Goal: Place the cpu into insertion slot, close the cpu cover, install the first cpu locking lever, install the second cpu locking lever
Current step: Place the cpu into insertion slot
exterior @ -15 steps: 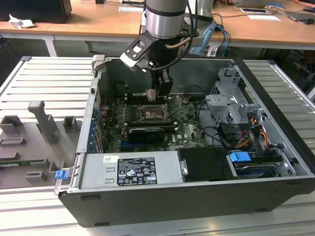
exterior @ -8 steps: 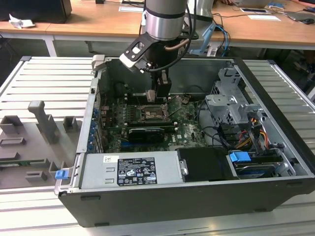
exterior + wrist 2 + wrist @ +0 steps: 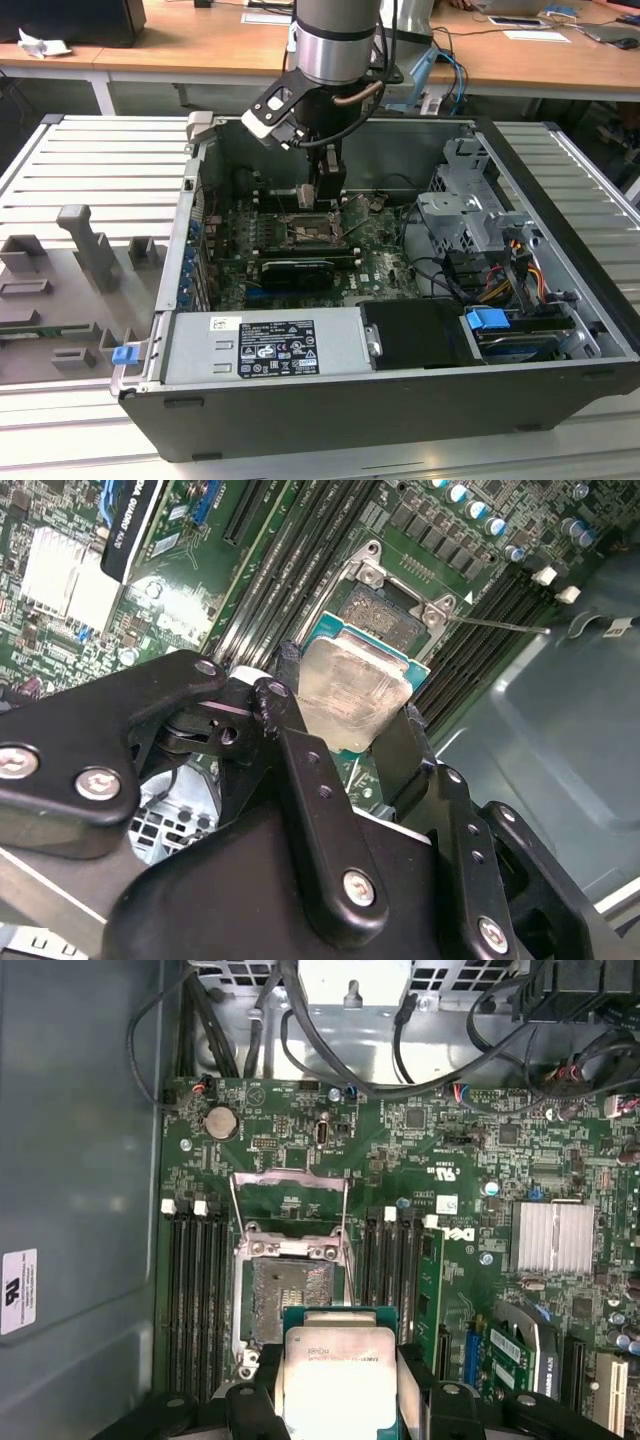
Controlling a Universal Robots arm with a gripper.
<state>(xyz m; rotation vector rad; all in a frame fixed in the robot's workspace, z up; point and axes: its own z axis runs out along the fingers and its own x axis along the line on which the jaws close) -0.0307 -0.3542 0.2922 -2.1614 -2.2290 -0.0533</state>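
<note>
Pinched in gripper point(image 3: 350, 712): cpu point(image 3: 345, 685), raised above motherboard point(image 3: 450, 1130).
Not yet seated in bare insertion slot point(image 3: 291, 1290); cpu cover point(image 3: 290, 1178) hinged open, inside computer case point(image 3: 300, 440).

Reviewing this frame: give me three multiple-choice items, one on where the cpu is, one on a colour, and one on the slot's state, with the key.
1. Where is the cpu?
A) seated in the insertion slot
B) between the fingers of the hand
C) in a person's palm

2. What colour is the circuit board?
A) red
B) white
C) green

3. What state is the insertion slot in?
A) empty and uncovered
B) holding a chip
C) hidden under a cooler

Key: 1 B, the fingers clamp it on two sides above the board; 2 C, it is green in both wrist views; 3 A, its bare pin bed shows in the first wrist view.
</note>
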